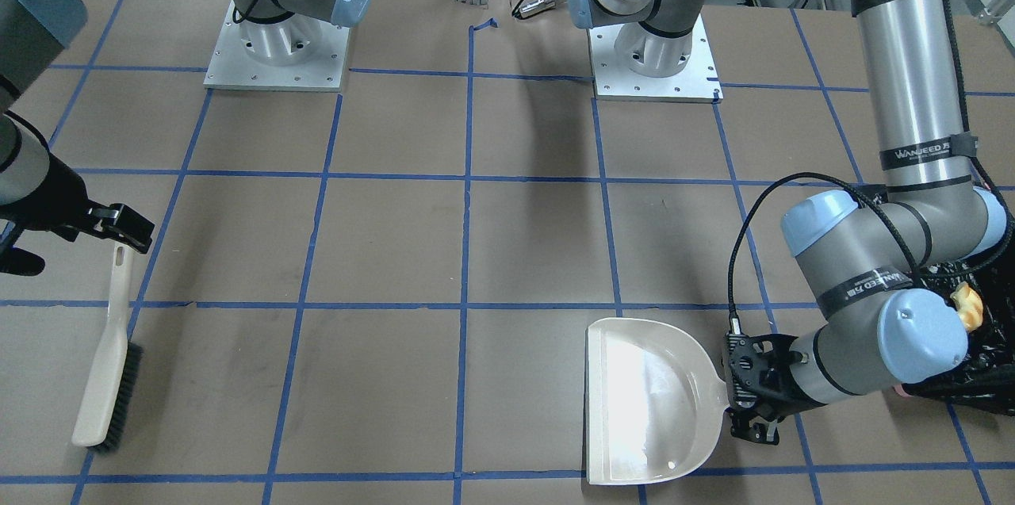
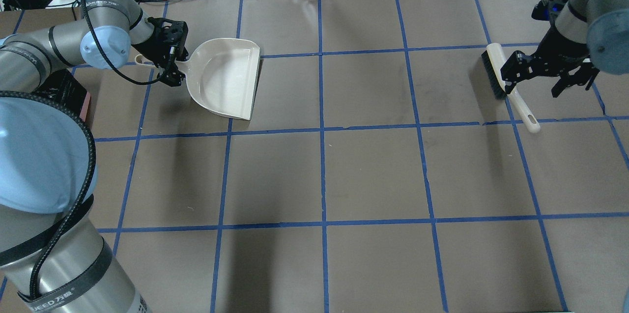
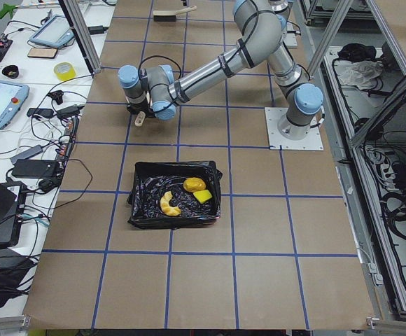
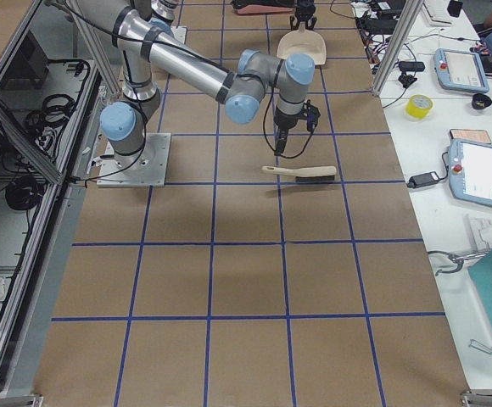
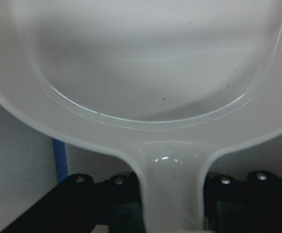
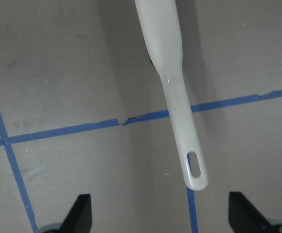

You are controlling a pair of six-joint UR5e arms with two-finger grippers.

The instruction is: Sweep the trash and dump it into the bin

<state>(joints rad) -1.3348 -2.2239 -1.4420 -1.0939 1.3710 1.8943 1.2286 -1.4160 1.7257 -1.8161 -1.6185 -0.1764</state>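
The trash lies inside the bin (image 3: 136, 210), a black-bag-lined container: a tan croissant piece (image 3: 168, 203), a golden-brown nugget (image 3: 194, 185) and a yellow-green sponge block (image 3: 203, 197). The bin's edge shows behind my left arm in the front-facing view (image 1: 979, 378). The beige dustpan (image 2: 226, 77) rests flat and empty on the table. My left gripper (image 2: 172, 60) is shut on its handle (image 5: 170, 194). The beige brush (image 2: 506, 87) lies on the table. My right gripper (image 2: 538, 79) is open above its handle (image 6: 180, 111) and holds nothing.
The two arm bases (image 1: 277, 53) stand on plates at the robot's side of the table. Blue tape lines grid the brown table (image 2: 319, 175). Cables and tablets lie on a side bench (image 3: 42, 105) beyond the table edge.
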